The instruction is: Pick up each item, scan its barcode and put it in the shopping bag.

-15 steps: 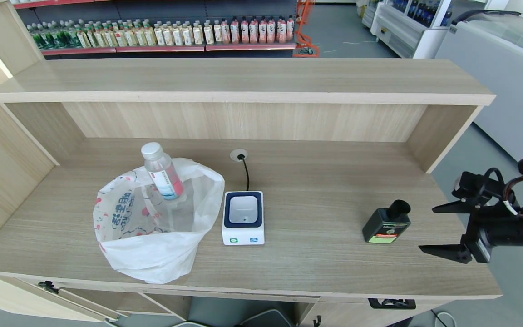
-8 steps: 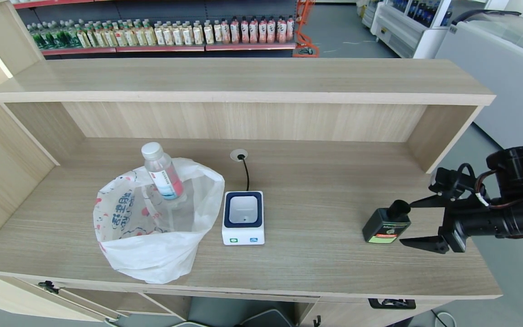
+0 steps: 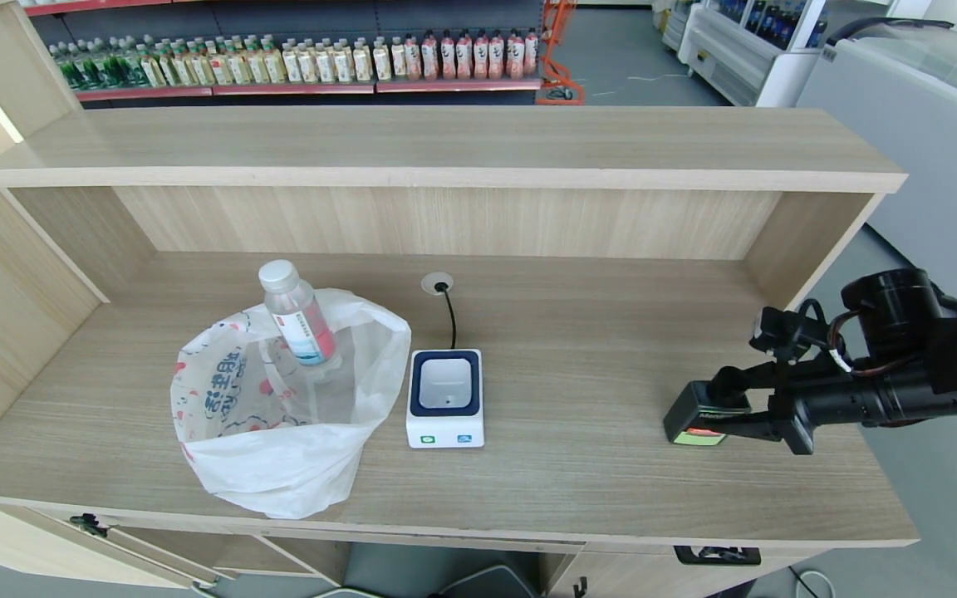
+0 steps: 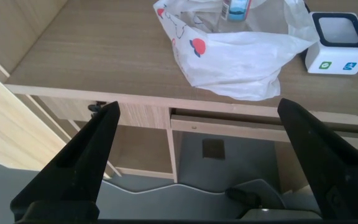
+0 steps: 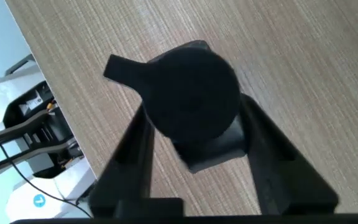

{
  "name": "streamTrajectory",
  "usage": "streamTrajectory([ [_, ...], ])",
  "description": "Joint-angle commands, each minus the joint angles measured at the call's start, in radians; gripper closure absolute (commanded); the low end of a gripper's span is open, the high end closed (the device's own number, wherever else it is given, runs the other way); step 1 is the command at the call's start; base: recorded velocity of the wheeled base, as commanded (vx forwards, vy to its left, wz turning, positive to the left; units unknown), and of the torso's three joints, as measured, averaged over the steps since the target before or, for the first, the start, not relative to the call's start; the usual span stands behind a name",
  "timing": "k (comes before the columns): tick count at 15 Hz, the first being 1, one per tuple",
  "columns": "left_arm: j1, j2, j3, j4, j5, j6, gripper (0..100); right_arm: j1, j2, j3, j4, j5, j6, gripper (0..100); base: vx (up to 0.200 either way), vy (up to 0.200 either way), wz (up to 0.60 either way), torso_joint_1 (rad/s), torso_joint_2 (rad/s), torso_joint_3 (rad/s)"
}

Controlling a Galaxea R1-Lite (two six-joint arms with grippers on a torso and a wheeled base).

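Wooden counter (image 3: 578, 374): right tool (image 3: 715, 404) horizontal, around dark bottle (image 3: 683, 414), pointing left.

Matte black right arm (image 3: 910, 392), thick round cylinder joint (image 3: 890, 299) near the wrist, thin black, red and white cables (image 3: 832, 353) looping above it, boxy black right gripper (image 3: 707, 404), left gripper (image 4: 197, 106) with two broad flat black fingers (image 4: 79, 162) tapering to blunt tips

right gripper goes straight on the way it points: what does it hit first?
The dark bottle. It stands on the counter between the fingers of the open right gripper, so the palm would likely meet it first; remaining depth is unclear.
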Motion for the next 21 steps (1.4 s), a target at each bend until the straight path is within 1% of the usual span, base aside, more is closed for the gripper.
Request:
streamTrajectory([
  [1,0.001,0.000,0.000,0.000,0.001,0.000,0,0.016,0.005,-0.003,0.001,0.000,-0.011,100,0.000,0.000,0.00,0.000,0.00,0.000],
  [3,0.001,0.000,0.000,0.000,0.001,0.000,0,0.013,0.007,0.006,0.003,-0.003,-0.063,100,0.000,0.000,0.00,0.000,0.00,0.000],
  [7,0.001,0.000,0.000,0.000,0.001,0.000,0,0.000,-0.022,0.052,0.001,-0.008,-0.074,100,0.000,0.000,0.00,0.000,0.00,0.000],
  [10,0.001,0.000,0.000,0.000,0.001,0.000,0,-0.032,-0.062,0.078,0.000,-0.038,-0.100,100,0.000,0.000,0.00,0.000,0.00,0.000],
  [12,0.001,0.000,0.000,0.000,0.001,0.000,0,-0.049,-0.170,0.069,-0.040,-0.049,-0.094,100,0.000,0.000,0.00,0.000,0.00,0.000],
  [14,0.001,0.000,0.000,0.000,0.001,0.000,0,-0.095,-0.308,0.109,-0.091,-0.049,-0.097,100,0.000,0.000,0.00,0.000,0.00,0.000],
  [15,0.001,0.000,0.000,0.000,0.001,0.000,0,-0.133,-0.389,0.135,-0.103,-0.051,-0.107,100,0.000,0.000,0.00,0.000,0.00,0.000],
  [17,0.001,0.000,0.000,0.000,0.001,0.000,0,-0.161,-0.478,0.137,-0.131,-0.051,-0.226,100,0.000,0.000,0.00,0.000,0.00,0.000],
  [19,0.001,0.000,0.000,0.000,0.001,0.000,0,-0.156,-0.582,0.161,-0.243,-0.035,-0.499,100,0.000,0.000,0.00,0.000,0.00,0.000],
  [21,0.001,0.000,0.000,0.000,0.001,0.000,0,-0.119,-0.641,0.229,-0.385,0.074,-0.727,100,0.000,0.000,0.00,0.000,0.00,0.000],
])
